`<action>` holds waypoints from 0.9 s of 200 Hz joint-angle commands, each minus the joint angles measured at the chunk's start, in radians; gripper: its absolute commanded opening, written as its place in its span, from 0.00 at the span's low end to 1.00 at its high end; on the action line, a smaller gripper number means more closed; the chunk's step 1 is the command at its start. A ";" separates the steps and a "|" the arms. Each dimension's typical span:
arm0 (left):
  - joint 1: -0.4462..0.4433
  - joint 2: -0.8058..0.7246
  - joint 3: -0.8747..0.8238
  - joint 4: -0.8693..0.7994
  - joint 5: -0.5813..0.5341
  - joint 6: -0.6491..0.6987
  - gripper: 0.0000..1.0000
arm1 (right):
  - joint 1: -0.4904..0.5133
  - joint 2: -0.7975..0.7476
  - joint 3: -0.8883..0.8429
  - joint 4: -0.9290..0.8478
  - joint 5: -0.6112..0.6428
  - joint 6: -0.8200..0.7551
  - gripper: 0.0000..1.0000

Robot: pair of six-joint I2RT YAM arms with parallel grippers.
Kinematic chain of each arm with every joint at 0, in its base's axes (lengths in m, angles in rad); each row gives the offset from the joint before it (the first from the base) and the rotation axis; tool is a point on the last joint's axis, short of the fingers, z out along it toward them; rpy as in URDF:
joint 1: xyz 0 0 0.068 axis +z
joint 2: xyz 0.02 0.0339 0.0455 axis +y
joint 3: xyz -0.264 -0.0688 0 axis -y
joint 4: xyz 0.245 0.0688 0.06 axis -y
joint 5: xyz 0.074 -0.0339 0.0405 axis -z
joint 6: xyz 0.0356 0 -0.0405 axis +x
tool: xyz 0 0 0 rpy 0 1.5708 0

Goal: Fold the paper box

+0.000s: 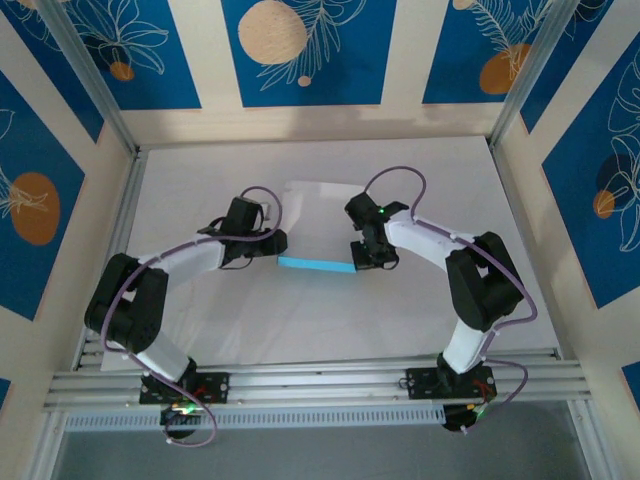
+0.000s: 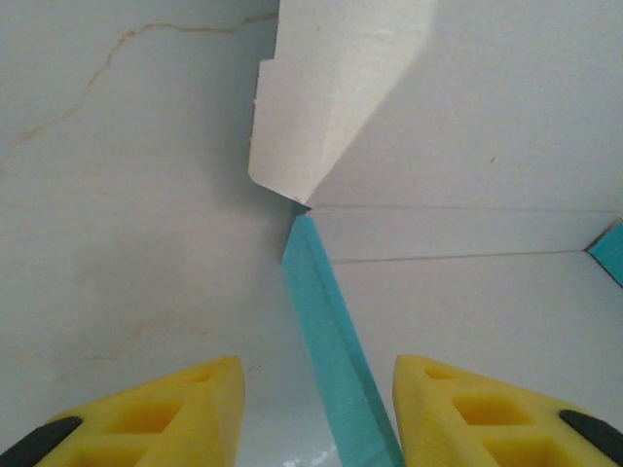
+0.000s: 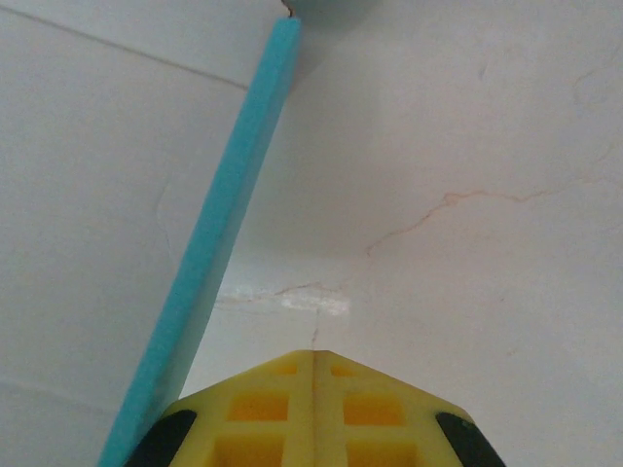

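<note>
box [image 1: 312,222] lies mid-table between the two arms, white side up, on the table [image 1: 230,330]. its near edge is turned up as a long blue flap [image 1: 316,264], standing roughly upright along the sheet's front. a white flap [image 2: 321,97] at the left end is lifted too, curling up just past the blue one's corner.

the left gripper [image 1: 276,243] sits at the blue flap's left end, its fingers [image 2: 175,418] spread apart and gripping nothing. in the wrist view the flap runs up between them. that straddle reads as a guard: either finger could nudge the wall if it leans.

the right gripper [image 1: 362,256] is at the flap's right end, its fingers [image 3: 263,409] pressed together with nothing between them. the flap passes just beside its left finger, on the table side; i cannot tell if they touch. closed like that it probably serves as a blunt post, bracing the wall so the crease sets.

by my reading, one long wall is up and the end flaps are not yet tucked. thin card like this is likely to spring back if released early.
</note>
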 commanded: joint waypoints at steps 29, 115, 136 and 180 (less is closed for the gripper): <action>-0.022 0.029 -0.109 0.040 0.048 -0.082 0.40 | 0.053 0.051 -0.023 -0.017 0.071 0.000 0.04; -0.037 -0.135 -0.099 -0.033 -0.059 -0.003 0.50 | 0.016 -0.110 -0.052 0.015 0.000 0.050 0.03; -0.037 -0.173 -0.100 -0.023 -0.053 0.037 0.51 | -0.014 -0.135 -0.085 0.079 -0.103 0.058 0.04; -0.034 -0.107 -0.137 0.072 -0.015 0.005 0.40 | -0.102 -0.153 -0.195 0.323 -0.358 0.172 0.02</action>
